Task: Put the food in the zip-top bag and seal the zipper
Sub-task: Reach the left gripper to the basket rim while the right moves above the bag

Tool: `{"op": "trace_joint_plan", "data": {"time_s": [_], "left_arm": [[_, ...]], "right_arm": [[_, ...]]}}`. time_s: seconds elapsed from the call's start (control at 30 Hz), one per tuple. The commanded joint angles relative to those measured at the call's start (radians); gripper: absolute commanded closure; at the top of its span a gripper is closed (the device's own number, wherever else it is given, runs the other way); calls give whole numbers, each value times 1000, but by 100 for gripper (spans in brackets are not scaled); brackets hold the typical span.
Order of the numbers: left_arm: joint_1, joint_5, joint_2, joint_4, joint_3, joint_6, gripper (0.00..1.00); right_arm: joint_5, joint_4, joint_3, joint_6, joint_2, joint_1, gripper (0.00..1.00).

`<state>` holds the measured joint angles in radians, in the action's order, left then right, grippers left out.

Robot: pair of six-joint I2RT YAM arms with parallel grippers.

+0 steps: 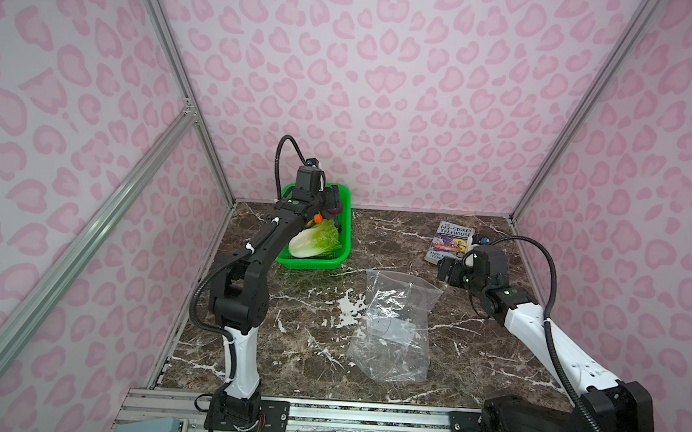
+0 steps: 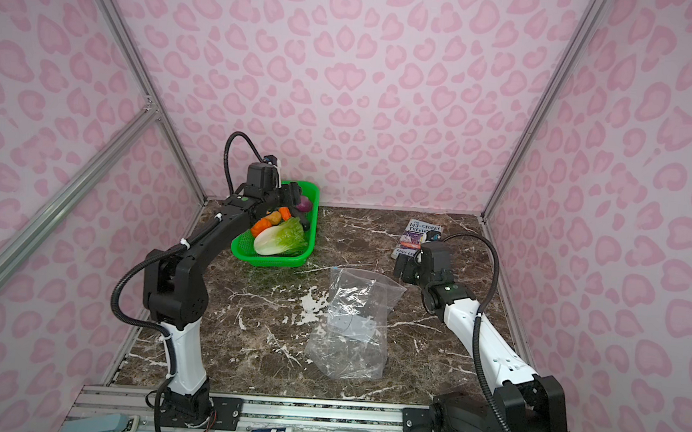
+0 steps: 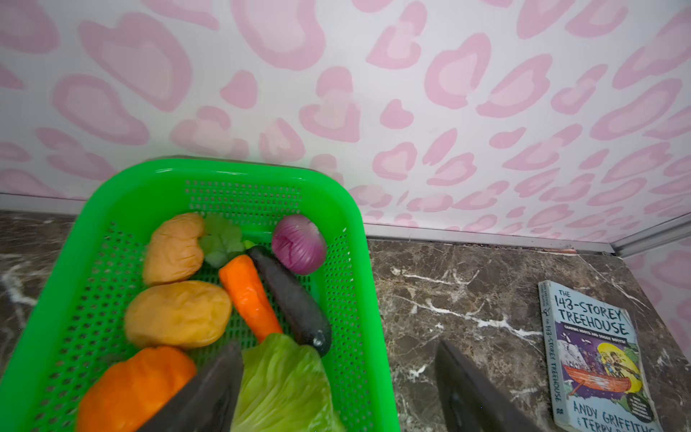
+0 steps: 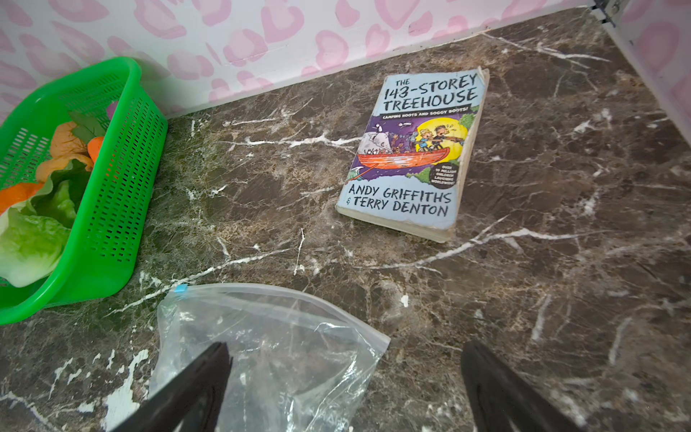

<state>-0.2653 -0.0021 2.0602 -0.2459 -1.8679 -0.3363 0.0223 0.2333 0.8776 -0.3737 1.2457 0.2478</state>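
I have the left claw (image 3: 338, 348) spread over the rim of the green basket (image 3: 232, 168) holding the food (image 3: 179, 314). My right claw (image 4: 346, 348) gapes over the zip-top bag (image 4: 276, 336) on the desk (image 4: 561, 262)

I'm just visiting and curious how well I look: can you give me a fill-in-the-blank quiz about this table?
1. The toy vegetables lie in a ____ basket.
2. The slider on the clear bag is ____.
3. The title on the book ends with the word ____.
Missing words: green, blue, Treehouse.
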Motion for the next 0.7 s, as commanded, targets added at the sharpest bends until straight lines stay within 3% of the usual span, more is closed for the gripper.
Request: {"op": "trace_joint_plan", "data": {"time_s": [0.0,0.37,0.67], "left_arm": [[-8,51,91,-69,-102,-48,18],[-26,300,359,-39,-347,-209,25],[-80,284,411,-60,-359,-194,25]], "right_arm": [[16,8,6,9,10,7,2],[26,14,17,25,26,10,2],[19,14,18,33,2,10,2]]}}
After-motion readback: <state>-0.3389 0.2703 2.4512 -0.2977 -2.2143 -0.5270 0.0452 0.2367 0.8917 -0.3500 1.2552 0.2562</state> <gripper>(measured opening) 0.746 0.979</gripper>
